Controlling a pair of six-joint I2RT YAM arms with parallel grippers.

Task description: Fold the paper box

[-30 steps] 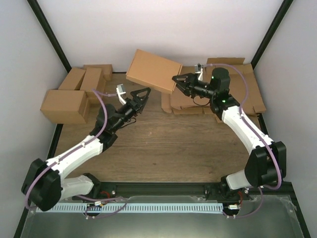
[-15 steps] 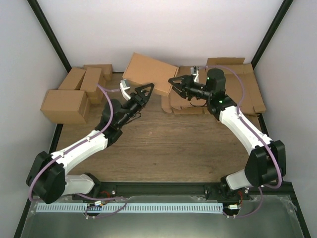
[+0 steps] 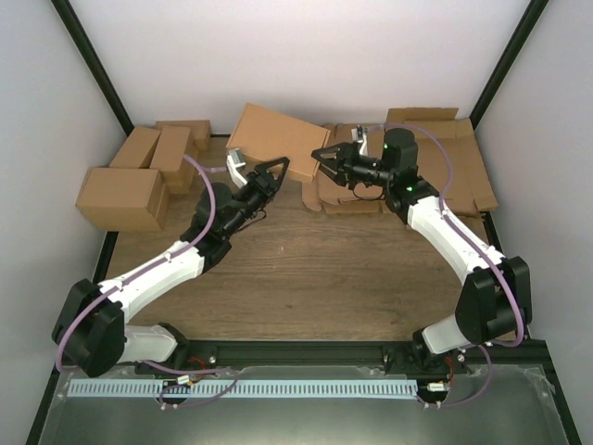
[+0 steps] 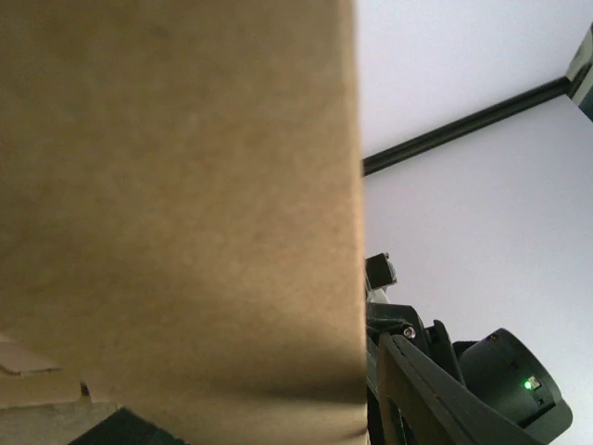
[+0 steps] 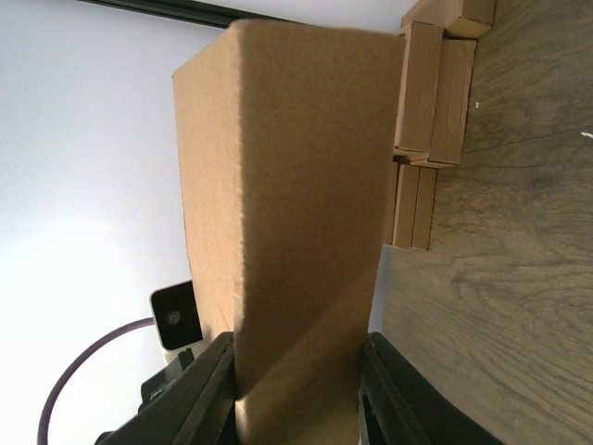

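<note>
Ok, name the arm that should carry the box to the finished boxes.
Left, probably: the finished boxes lie on its side, and the left pincer is at the paper box. The right pincer grips it but must reach across.

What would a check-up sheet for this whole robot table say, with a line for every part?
Surface: wooden table, bare in the middle.
Job's things: the paper box, already box-shaped, is tilted and held up off the table near the back.
Clutter: finished boxes grouped at the back left; pile of flat sheets at the back right.
Grippers: right gripper is clamped on the box's right end; left gripper is at the box's near edge, and I cannot tell whether it grips.
Cables: purple cables run along both arms, clear of the box.
Surroundings: white walls with black frame posts; nothing else seen.
</note>
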